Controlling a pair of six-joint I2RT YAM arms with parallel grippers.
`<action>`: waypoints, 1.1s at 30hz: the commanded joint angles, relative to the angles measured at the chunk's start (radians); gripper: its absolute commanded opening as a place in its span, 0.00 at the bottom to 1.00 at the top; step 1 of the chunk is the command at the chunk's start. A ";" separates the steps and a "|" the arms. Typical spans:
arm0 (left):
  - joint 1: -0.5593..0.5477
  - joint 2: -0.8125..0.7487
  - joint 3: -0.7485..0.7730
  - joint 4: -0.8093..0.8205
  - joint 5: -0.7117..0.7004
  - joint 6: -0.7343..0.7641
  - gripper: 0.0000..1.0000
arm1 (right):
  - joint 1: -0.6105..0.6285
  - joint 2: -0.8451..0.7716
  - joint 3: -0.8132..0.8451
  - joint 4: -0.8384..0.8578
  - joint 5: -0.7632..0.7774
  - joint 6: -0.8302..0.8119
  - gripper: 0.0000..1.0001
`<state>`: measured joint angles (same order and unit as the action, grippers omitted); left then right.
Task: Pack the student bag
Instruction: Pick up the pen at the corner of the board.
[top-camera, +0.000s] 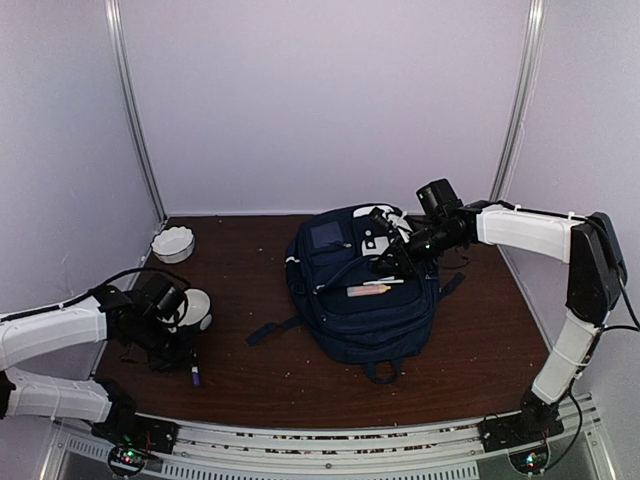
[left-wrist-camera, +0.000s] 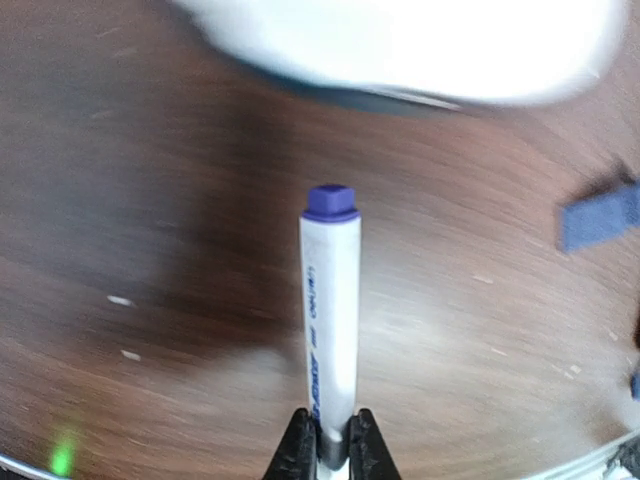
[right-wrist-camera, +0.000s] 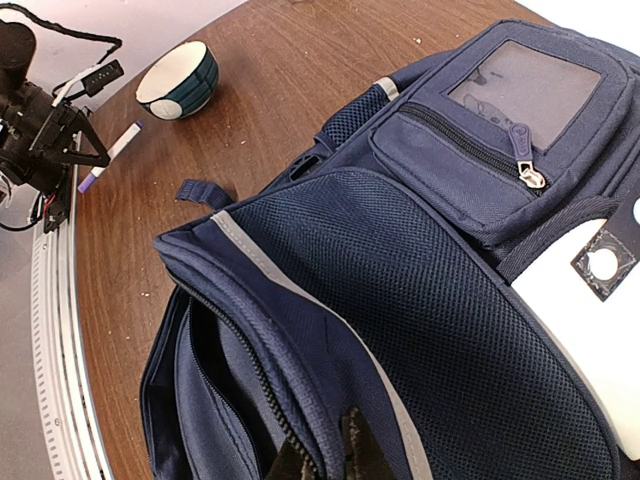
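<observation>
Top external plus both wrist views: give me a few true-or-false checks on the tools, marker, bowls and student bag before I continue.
1. The left tool grips a purple-capped marker. True.
2. The right tool pinches the student bag at its rim, beside an open zipper. True.
3. The marker is inside the bag. False: it is at the left tool, apart from the bag.
4. A bowl stands on the bag. False: the far bowl and the near bowl stand on the table, left of it.

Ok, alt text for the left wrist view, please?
The left gripper is shut on the end of a white marker pen with a purple cap, pointing away over a dark brown wooden table. A blurred white bowl sits at the top.
</observation>
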<state>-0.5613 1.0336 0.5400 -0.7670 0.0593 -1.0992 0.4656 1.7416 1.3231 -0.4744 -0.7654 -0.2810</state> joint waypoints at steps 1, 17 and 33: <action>-0.117 0.078 0.121 0.022 -0.042 -0.076 0.08 | -0.002 0.004 0.029 0.012 -0.025 0.017 0.07; -0.414 0.528 0.521 0.244 -0.145 0.369 0.07 | -0.004 -0.001 0.027 0.014 -0.025 0.018 0.07; -0.579 0.728 0.842 0.348 -0.332 1.018 0.06 | -0.005 0.007 0.040 0.018 -0.059 0.052 0.05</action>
<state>-1.1049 1.7084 1.3064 -0.4866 -0.1993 -0.3275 0.4641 1.7416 1.3235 -0.4744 -0.7818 -0.2615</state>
